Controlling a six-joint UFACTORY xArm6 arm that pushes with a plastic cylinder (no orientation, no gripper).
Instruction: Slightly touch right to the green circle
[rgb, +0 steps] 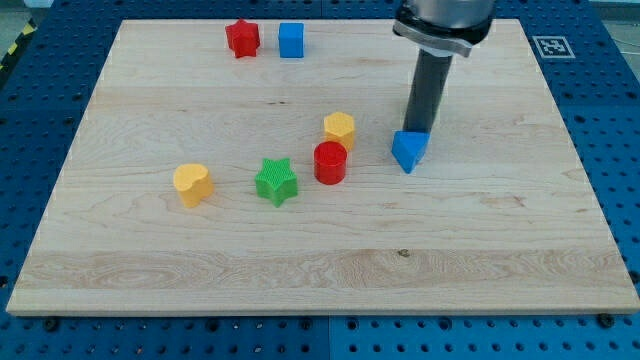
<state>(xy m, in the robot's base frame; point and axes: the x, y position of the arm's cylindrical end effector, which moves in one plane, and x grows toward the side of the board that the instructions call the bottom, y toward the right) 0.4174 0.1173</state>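
Observation:
My tip (418, 130) is at the end of the dark rod, right behind the top edge of a blue triangular block (409, 151), touching it or nearly so. To the left of the blue block are a yellow hexagon (339, 129) and a red cylinder (330, 163), close together. A green star (276, 182) lies left of the red cylinder, well left of my tip. It is the only green block in view; I see no green circle. A yellow heart (192, 184) is further left.
A red star (241, 38) and a blue cube (291, 40) sit side by side near the top edge of the wooden board (500, 250). The arm's body hangs over the board's top right.

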